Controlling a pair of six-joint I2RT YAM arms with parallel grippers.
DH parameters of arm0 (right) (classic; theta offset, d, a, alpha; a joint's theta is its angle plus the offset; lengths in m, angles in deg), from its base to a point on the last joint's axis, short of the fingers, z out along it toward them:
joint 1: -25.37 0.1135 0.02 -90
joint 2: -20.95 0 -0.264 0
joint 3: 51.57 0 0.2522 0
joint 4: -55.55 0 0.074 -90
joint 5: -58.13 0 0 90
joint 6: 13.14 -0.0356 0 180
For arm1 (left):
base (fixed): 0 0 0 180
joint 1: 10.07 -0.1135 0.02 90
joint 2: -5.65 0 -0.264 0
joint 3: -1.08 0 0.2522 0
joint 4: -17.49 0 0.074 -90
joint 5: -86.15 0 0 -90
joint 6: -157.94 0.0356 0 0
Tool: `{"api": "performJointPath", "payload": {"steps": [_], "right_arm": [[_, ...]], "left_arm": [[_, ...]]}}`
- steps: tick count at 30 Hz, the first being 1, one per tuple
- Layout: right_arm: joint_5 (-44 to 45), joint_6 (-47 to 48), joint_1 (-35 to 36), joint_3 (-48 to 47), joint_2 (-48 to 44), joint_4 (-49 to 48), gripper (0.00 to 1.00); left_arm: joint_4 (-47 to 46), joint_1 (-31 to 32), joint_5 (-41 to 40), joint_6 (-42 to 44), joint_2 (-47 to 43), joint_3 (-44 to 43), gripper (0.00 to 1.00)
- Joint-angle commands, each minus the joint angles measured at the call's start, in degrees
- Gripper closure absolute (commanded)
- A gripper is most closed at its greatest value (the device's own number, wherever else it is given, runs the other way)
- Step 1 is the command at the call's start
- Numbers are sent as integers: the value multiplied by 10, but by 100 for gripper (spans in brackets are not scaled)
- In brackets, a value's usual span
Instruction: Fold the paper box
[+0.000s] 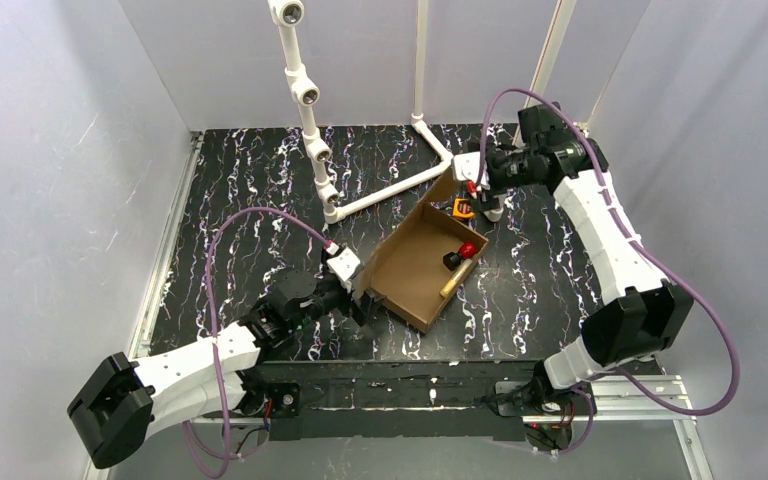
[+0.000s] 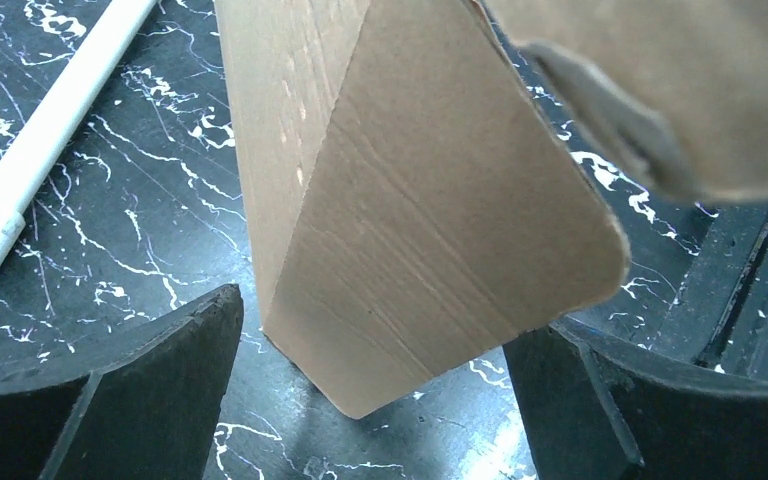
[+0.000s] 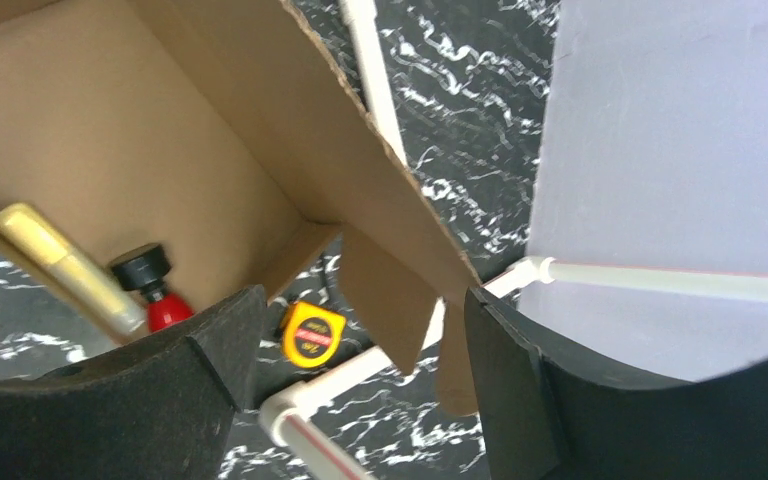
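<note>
The paper box [image 1: 412,268] is an open brown cardboard tray lying at an angle mid-table. Inside it are a red and black item [image 1: 465,252] and a yellowish stick [image 1: 452,282]. My left gripper [image 1: 360,303] is at the box's near-left corner. In the left wrist view this gripper [image 2: 372,385] stands open, and a rounded box flap [image 2: 430,240] hangs between the wide-apart fingers [image 2: 140,390] without touching them. My right gripper [image 1: 477,194] is at the far corner. It [image 3: 360,345] is open too, with a box tab [image 3: 390,300] hanging between its fingers, close to the right one [image 3: 580,390].
A yellow tape measure [image 1: 463,208] [image 3: 312,333] lies on the table just outside the box's far corner. White pipe framing [image 1: 390,190] runs behind the box and rises at the back. The black marbled table ends at a metal rail near the arm bases.
</note>
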Motion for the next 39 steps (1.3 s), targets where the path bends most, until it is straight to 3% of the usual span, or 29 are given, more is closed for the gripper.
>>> {"api": "performJointPath", "payload": {"steps": [1, 7, 16, 19, 25, 29, 35, 39], "right_arm": [[7, 13, 19, -86, 31, 29, 20], [18, 4, 20, -146, 60, 31, 19], [41, 25, 65, -185, 108, 80, 26], [60, 30, 76, -175, 109, 86, 33], [71, 53, 87, -210, 132, 142, 65], [70, 43, 94, -211, 129, 143, 78], [80, 16, 105, -187, 104, 125, 91], [86, -6, 107, -181, 92, 122, 94]], "left_arm": [[-18, 2, -29, 1, 6, -25, 7], [-18, 2, -64, -31, 18, -34, 16], [-18, 3, -117, -31, 21, -43, 17], [-18, 2, -149, -13, 21, -48, 19], [-12, 2, -215, 20, 26, -73, 20], [-2, 0, -231, 13, 31, -89, 20], [13, -6, -252, -13, 34, -104, 17], [25, -13, -275, -29, 20, -104, 2]]}}
